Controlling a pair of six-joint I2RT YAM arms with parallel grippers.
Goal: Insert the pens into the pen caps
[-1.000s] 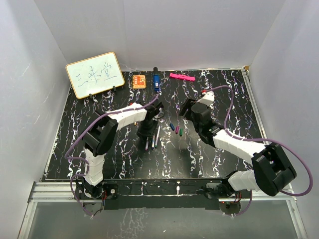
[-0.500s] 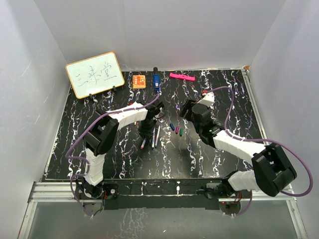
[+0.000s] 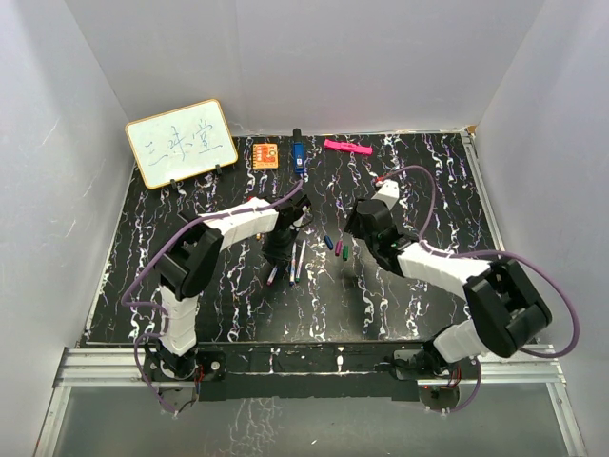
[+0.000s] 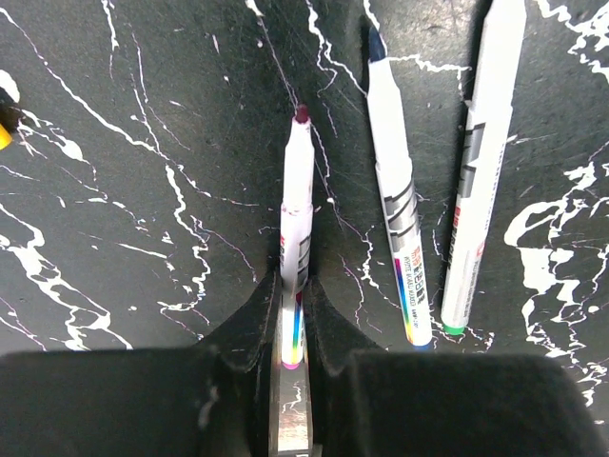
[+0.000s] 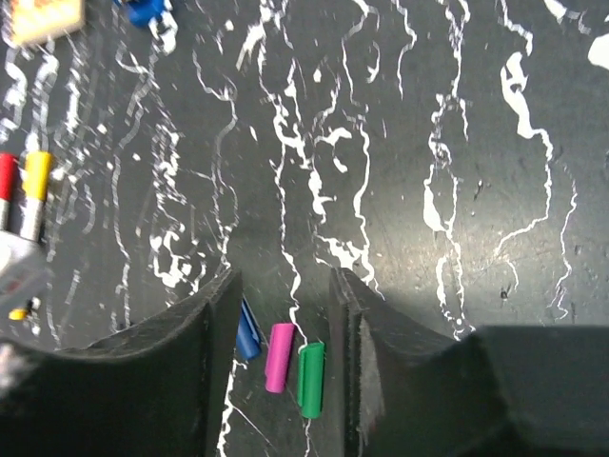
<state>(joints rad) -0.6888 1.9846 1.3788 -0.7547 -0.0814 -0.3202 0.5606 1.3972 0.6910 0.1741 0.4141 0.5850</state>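
In the left wrist view my left gripper (image 4: 293, 281) is shut on the rear end of a white pen with a dark purple tip (image 4: 297, 209), which points away along the table. Two more pens lie to its right, a blue-tipped one (image 4: 395, 190) and a green-ended one (image 4: 481, 171). In the top view the left gripper (image 3: 279, 249) stands over these pens (image 3: 299, 259). My right gripper (image 5: 285, 276) is open and above three caps lying on the table: blue (image 5: 247, 333), purple-pink (image 5: 280, 357) and green (image 5: 310, 379). A red cap (image 5: 8, 181) and a yellow cap (image 5: 36, 186) lie further left.
At the back of the black marbled table (image 3: 190, 286) stand a whiteboard (image 3: 181, 143), an orange square block (image 3: 265, 154), a chunky blue object (image 3: 298, 155) and a pink marker (image 3: 346, 147). White walls close in at the back and on both sides.
The right gripper has swung down and left, closer over the three caps. The left gripper has shifted slightly among the pens and now holds the purple-tipped one.
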